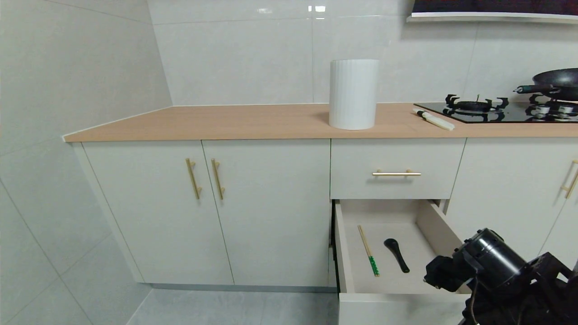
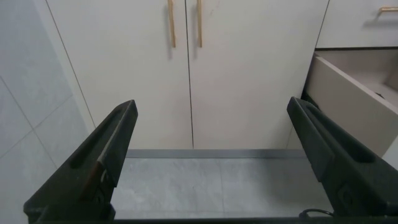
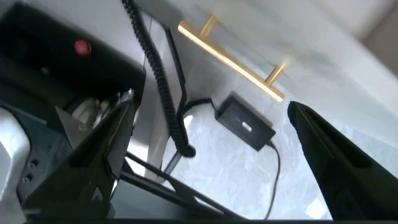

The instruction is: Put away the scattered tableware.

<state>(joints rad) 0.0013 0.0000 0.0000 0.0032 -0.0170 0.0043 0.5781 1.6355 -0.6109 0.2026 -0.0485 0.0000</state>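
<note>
One drawer [image 1: 387,216] stands pulled out. It holds one glossy black spoon [image 1: 396,255] and one pair of wooden chopsticks [image 1: 368,257] with green ends, lying side by side but apart on its pale floor. One pale utensil [image 1: 433,119] lies on the tabletop [image 1: 226,122] between one white ribbed canister [image 1: 353,94] and the hob [image 1: 496,110]. The right arm [image 1: 492,262] hangs at the drawer's front right corner, near the spoon. The right end effector [image 3: 211,109] is spread wide and empty. The left end effector [image 2: 211,109], also spread and empty, faces the cabinet doors [image 2: 249,62] low down, with the drawer toward the robot's right.

One open drawer [image 1: 440,230] — one pair of chopsticks [image 1: 368,251]; one black spoon [image 1: 397,255]; one white canister [image 1: 353,94]; one pale utensil [image 1: 433,119]; one wok [image 1: 557,83].
</note>
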